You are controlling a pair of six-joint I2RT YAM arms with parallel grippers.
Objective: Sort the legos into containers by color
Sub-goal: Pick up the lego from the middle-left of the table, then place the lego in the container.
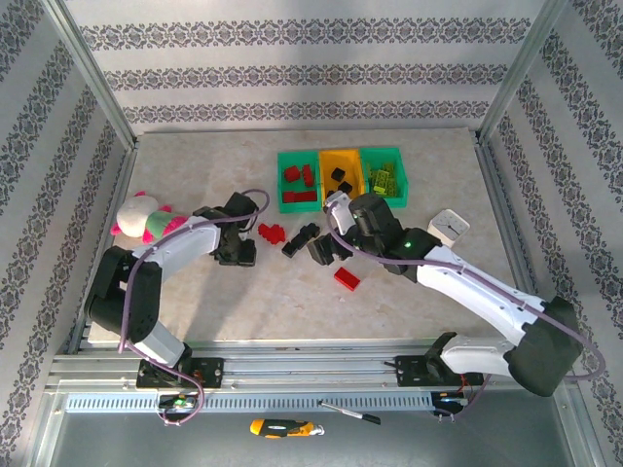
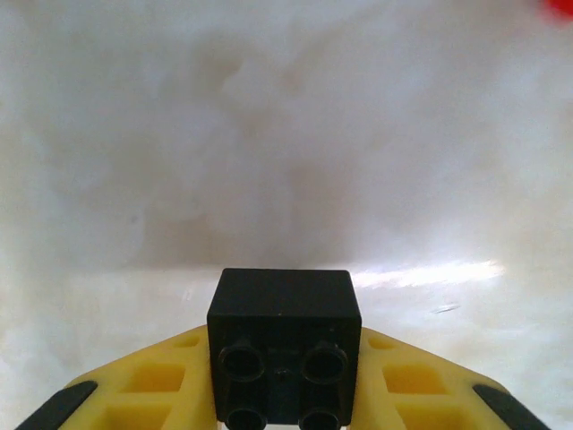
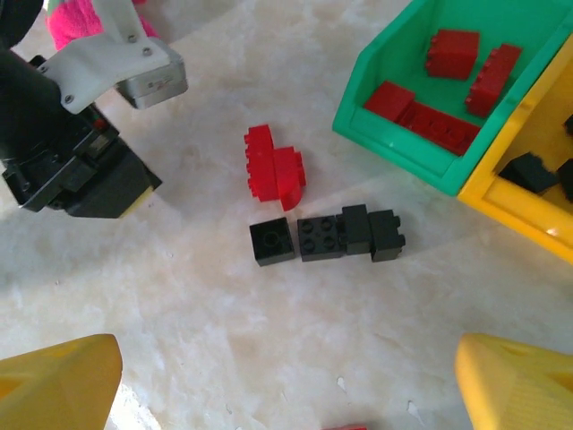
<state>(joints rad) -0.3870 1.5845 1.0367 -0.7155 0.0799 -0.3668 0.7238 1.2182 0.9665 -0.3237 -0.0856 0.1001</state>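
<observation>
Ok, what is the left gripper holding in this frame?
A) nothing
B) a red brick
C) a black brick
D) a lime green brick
C: the left wrist view shows a black brick clamped between the yellow fingers of the left gripper.

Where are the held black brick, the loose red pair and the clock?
held black brick (image 2: 284,309): left wrist view, its flat upper face.
red pair (image 3: 275,170): right wrist view, where the bricks join.
clock (image 1: 449,226): top view, white face.
</observation>
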